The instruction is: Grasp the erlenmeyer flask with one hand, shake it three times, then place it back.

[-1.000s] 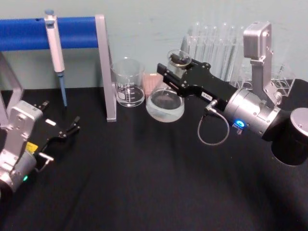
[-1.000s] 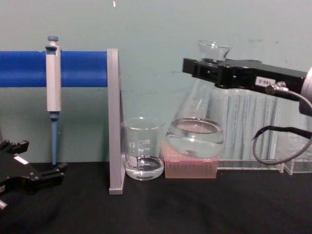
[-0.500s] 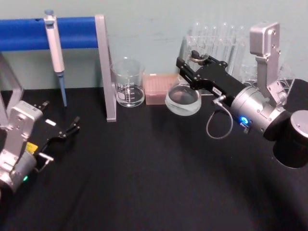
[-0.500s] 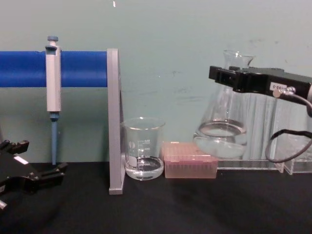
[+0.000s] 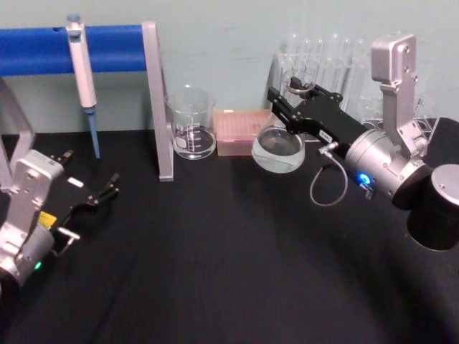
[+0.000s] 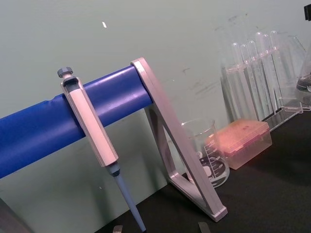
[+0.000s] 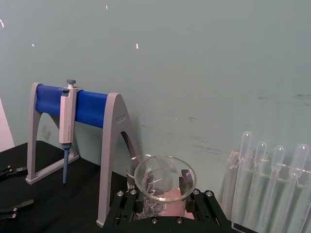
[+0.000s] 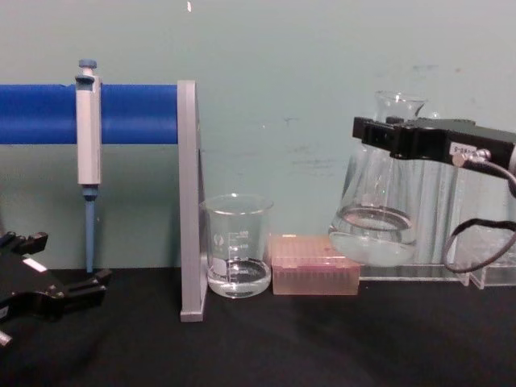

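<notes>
I see the clear erlenmeyer flask (image 8: pixel 375 234), a little liquid inside, hanging upright above the desk (image 8: pixel 258 339), neck clamped in my right hand (image 8: pixel 379 133).

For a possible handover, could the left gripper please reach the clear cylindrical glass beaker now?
Probably not directly: the grey metal stand leg sits between the left gripper and the beaker.

My right gripper (image 5: pixel 294 93): black, with a white label. The erlenmeyer flask (image 5: pixel 278 149): clear glass; its liquid appears colourless. At the flask's 9 o'clock, box (image 5: pixel 240 132): pink. Beaker (image 5: pixel 191 123): clear, white graduations. At the table's 10 o'clock, bar (image 5: pixel 43 49): blue. Table (image 5: pixel 215 251): black.
</notes>
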